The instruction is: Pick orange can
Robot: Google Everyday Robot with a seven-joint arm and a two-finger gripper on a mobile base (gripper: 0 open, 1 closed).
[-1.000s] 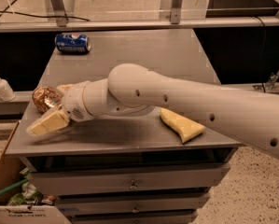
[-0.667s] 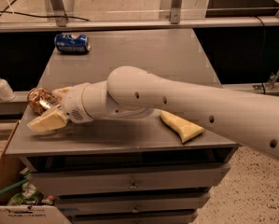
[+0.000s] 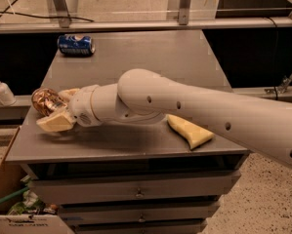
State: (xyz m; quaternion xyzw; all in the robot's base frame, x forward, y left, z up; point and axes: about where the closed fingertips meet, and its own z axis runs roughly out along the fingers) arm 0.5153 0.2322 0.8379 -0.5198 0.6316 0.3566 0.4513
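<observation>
The orange can (image 3: 44, 101), orange-brown and cream with a shiny end, lies on its side between my gripper's two cream fingers at the left edge of the grey table (image 3: 150, 57). My gripper (image 3: 56, 109) is shut on it. One finger (image 3: 55, 124) is below the can and the other (image 3: 69, 92) is behind it. The can sits at or just above the tabletop; I cannot tell whether it touches. My white arm reaches in from the right across the front of the table.
A blue can (image 3: 75, 45) lies on its side at the table's far left. A yellow wedge-shaped object (image 3: 190, 132) lies near the front edge. A pump bottle (image 3: 1, 90) stands on a ledge to the left. A cardboard box (image 3: 9, 204) sits on the floor at the lower left.
The gripper, with the can between its fingers, has shifted a little at the table's left edge and its lower finger sits slightly higher. The other objects have not moved.
</observation>
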